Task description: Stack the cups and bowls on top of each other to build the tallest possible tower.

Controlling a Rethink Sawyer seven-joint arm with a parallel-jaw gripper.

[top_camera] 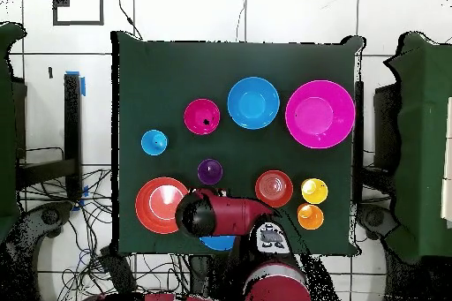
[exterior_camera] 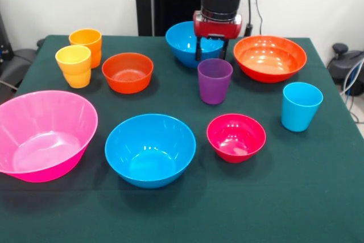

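My gripper (exterior_camera: 211, 49) hangs open and empty just behind and above the purple cup (exterior_camera: 215, 81), in front of the far blue bowl (exterior_camera: 183, 39). The purple cup (top_camera: 210, 171) stands upright alone. The small orange bowl (exterior_camera: 127, 72), the small crimson bowl (exterior_camera: 236, 136) and the light blue cup (exterior_camera: 300, 105) each stand apart on the green cloth. The yellow cup (exterior_camera: 74, 65) and orange cup (exterior_camera: 86, 42) stand side by side at the left. No pile shows. In the overhead view the arm (top_camera: 212, 215) hides the gripper.
The wide orange bowl (exterior_camera: 269, 56) sits right of the gripper. The huge pink bowl (exterior_camera: 42, 135) and a second blue bowl (exterior_camera: 150, 149) sit at the front. The far blue bowl is mostly under the arm in the overhead view (top_camera: 218, 244).
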